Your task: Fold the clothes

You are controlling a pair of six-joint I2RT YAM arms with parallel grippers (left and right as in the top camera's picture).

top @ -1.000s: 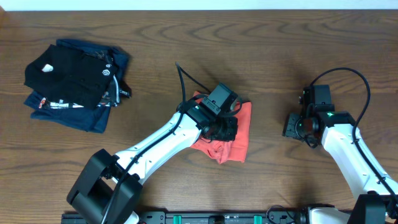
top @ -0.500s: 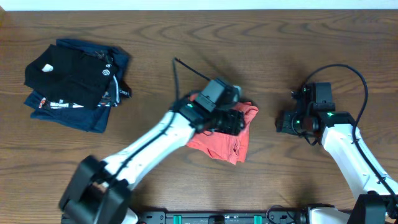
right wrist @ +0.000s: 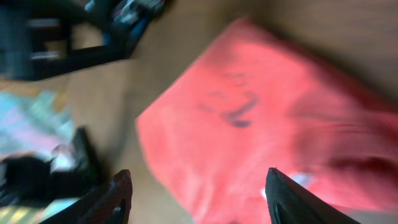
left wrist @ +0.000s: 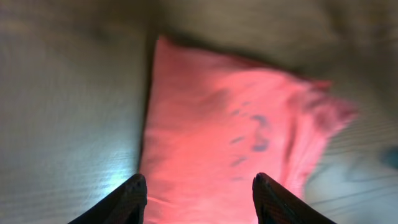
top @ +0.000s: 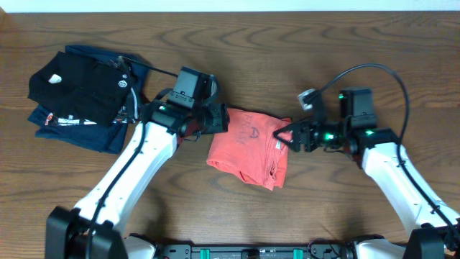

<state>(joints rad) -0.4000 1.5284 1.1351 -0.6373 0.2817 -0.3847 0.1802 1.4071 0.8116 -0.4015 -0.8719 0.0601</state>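
Note:
The coral T-shirt (top: 248, 147) lies folded into a small rough rectangle at the table's middle, a faint dark mark on its top. It fills the left wrist view (left wrist: 236, 137) and the right wrist view (right wrist: 261, 118). My left gripper (top: 218, 119) is open and empty at the shirt's upper left edge; its fingertips (left wrist: 199, 186) frame the cloth. My right gripper (top: 287, 137) is open and empty at the shirt's right edge; its fingertips (right wrist: 199, 183) stand wide apart over the cloth.
A folded black garment with a white logo (top: 79, 83) lies on a folded navy garment (top: 86, 133) at the far left. The right arm's cable (top: 374, 72) loops above the wood table (top: 345, 208).
My left gripper let go of the shirt and drew back to its upper left edge. My right gripper moved left to the shirt's right edge. The shirt now lies flatter and uncovered.

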